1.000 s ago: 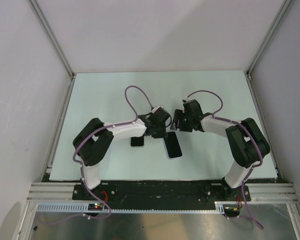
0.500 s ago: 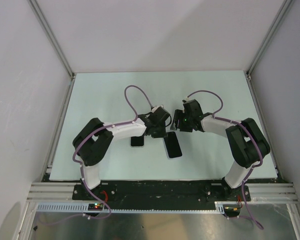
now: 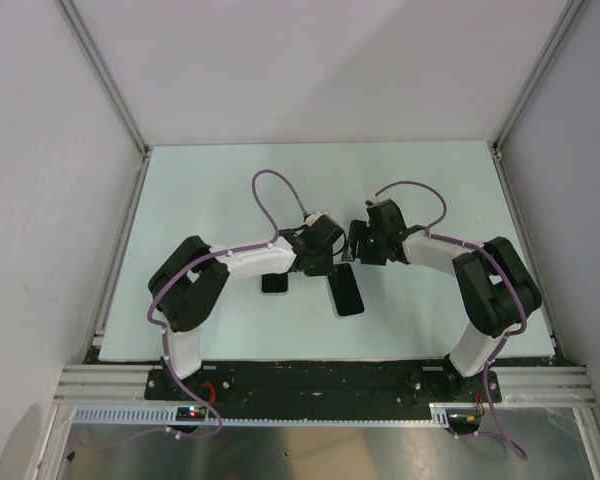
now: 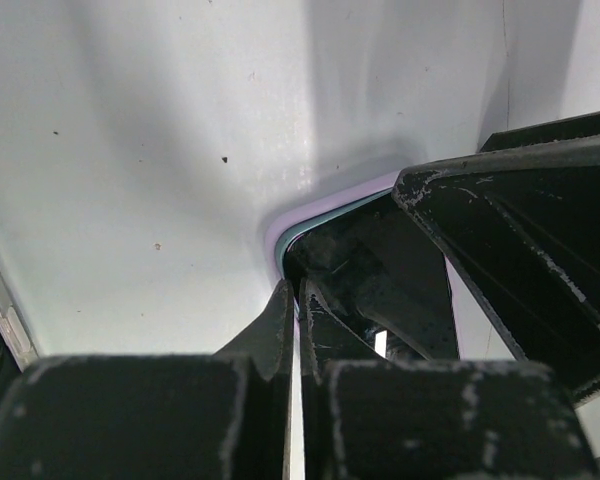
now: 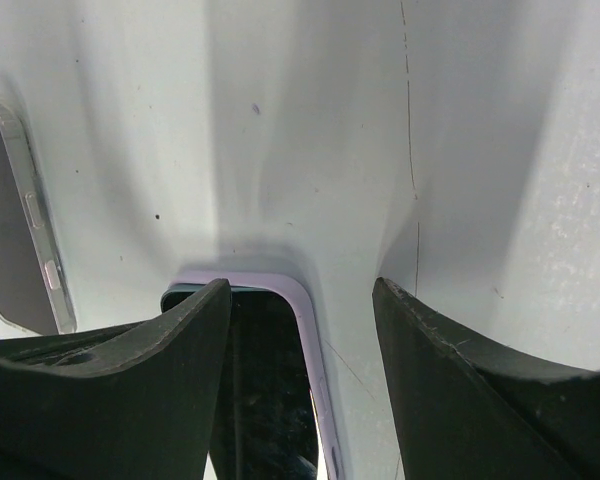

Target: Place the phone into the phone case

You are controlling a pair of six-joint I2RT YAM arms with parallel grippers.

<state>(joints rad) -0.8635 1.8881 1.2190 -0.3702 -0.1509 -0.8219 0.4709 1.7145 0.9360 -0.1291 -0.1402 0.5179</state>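
Note:
The phone (image 3: 347, 292) lies flat on the table, black screen up, with a lavender rim. Its upper end shows in the left wrist view (image 4: 325, 203) and the right wrist view (image 5: 270, 390). My left gripper (image 3: 322, 263) is shut, and its tips (image 4: 298, 292) rest at the phone's upper left corner. My right gripper (image 3: 358, 250) is open. It straddles the phone's upper right corner (image 5: 300, 285), one finger over the screen and the other on the bare table. The phone case (image 3: 274, 284) is dark with a pale rim. It lies left of the phone, mostly hidden under my left forearm, and its edge shows in the right wrist view (image 5: 10, 220).
The pale table (image 3: 220, 190) is closed in by white walls at the back and on both sides. A metal rail (image 3: 320, 385) carrying both arm bases runs along the near edge. Purple cables loop above both wrists.
My left arm has edged very slightly downward. The phone, the case and my right gripper stay where they were.

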